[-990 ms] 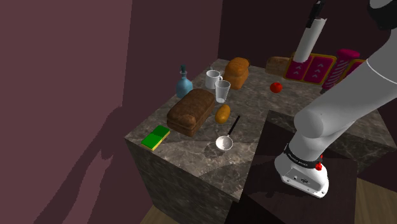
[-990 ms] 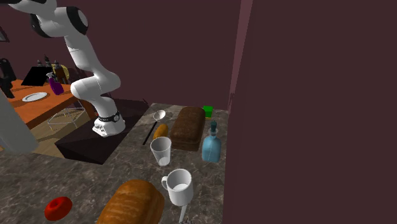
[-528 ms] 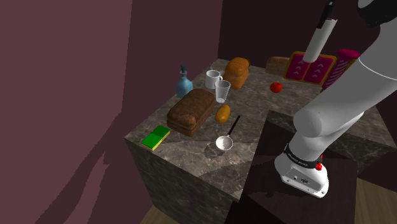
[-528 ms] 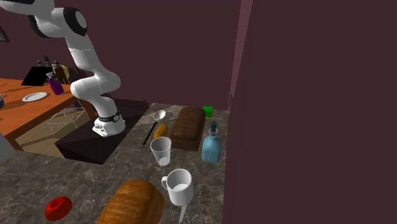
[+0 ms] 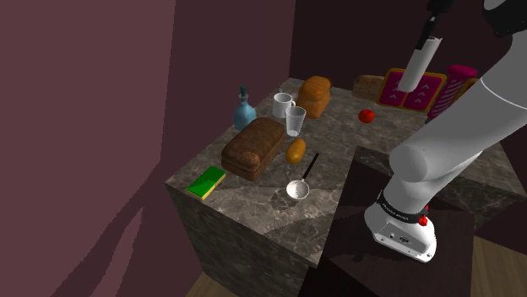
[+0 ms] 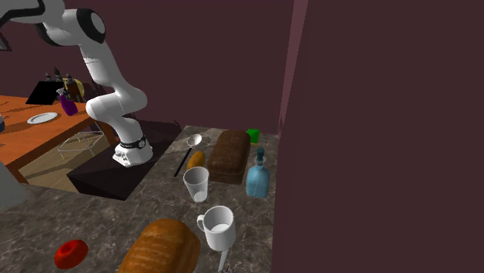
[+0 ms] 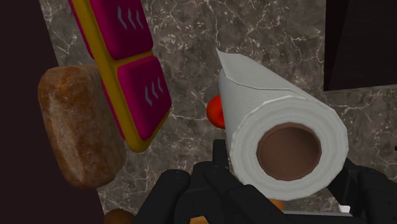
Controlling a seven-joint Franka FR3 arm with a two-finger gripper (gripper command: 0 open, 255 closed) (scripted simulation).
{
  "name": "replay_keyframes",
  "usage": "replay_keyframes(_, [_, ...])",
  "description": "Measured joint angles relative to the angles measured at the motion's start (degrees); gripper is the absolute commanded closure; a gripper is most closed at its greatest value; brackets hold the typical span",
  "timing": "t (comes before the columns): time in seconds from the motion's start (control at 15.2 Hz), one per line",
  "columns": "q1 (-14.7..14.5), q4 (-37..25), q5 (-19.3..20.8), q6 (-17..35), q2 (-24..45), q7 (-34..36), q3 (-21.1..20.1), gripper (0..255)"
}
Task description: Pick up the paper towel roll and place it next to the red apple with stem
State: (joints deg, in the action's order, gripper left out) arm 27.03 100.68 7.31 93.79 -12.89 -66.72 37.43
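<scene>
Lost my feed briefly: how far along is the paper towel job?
Pickup looks done: the gripper clasps the paper towel roll, lifted above the counter. In hand: the roll hangs to one side of the red apple. Left: lower it beside the apple and release.

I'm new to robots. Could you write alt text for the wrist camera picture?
The robot's black hand clasps a white paper towel roll, its brown core facing the camera, above a marble counter. Below lie a red apple partly hidden by the roll, a magenta-and-yellow pack and a brown bread loaf.
</scene>
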Motion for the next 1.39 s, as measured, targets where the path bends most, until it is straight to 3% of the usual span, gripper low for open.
replay_keyframes(1.39, [0.8, 17.4, 1.4, 16.3, -1.3, 0.9, 0.9, 255])
